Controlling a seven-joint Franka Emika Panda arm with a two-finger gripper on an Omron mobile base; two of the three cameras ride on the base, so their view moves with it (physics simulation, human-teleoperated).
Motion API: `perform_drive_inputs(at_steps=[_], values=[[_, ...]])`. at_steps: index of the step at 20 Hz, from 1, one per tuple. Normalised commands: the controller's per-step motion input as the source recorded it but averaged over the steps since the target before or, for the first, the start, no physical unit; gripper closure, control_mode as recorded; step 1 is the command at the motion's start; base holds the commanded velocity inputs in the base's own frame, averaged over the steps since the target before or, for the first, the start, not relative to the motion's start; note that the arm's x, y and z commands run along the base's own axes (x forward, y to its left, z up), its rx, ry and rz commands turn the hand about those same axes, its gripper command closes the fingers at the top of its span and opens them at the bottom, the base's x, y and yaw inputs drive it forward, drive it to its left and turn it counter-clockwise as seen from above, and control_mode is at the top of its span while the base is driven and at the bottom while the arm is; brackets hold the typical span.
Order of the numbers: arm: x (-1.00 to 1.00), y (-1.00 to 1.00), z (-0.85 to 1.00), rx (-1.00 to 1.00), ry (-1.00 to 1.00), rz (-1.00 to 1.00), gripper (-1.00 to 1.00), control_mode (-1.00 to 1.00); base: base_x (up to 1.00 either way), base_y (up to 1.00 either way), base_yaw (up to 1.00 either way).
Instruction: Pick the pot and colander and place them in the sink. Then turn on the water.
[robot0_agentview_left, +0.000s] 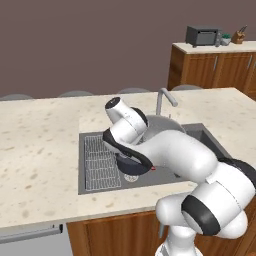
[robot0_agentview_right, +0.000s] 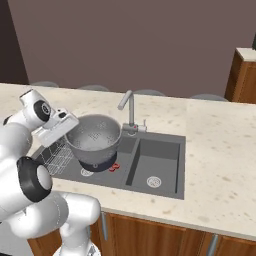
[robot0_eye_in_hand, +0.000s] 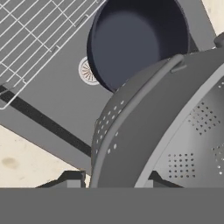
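The gripper (robot0_eye_in_hand: 113, 177) is holding the colander (robot0_agentview_right: 94, 132) by its rim, jaws clamped on it, over the left basin of the sink (robot0_agentview_right: 165, 187). The pot (robot0_eye_in_hand: 135, 39) is sitting in that basin beside the wire rack (robot0_eye_in_hand: 39, 35), seemingly just under the colander.

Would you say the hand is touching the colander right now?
Touching. In the hand view, the colander's rim passes between the two fingertips of the hand, which is closed on it above the pot.
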Motion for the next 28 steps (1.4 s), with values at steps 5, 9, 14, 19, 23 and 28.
perform_drive_inputs(at_steps=[5, 9, 14, 19, 23, 28], values=[[0.31, 0.00, -0.24, 0.00, 0.00, 0.05, 1.00, -1.00, 0.00, 0.00, 0.00], [0.43, 0.00, -0.16, 0.00, 0.00, 0.05, 1.00, -1.00, 0.00, 0.00, 0.00], [0.44, 0.03, -0.11, 0.00, 0.00, 0.06, 1.00, -1.00, 0.00, 0.00, 0.00], [0.47, 0.22, -0.10, 0.00, 0.00, 0.07, 1.00, -1.00, 0.00, 0.00, 0.00], [0.42, 0.23, -0.16, 0.00, 0.00, 0.09, 1.00, -1.00, 0.00, 0.00, 0.00], [0.27, 0.13, -0.22, 0.00, 0.00, 0.07, 1.00, -1.00, 0.00, 0.00, 0.00]])
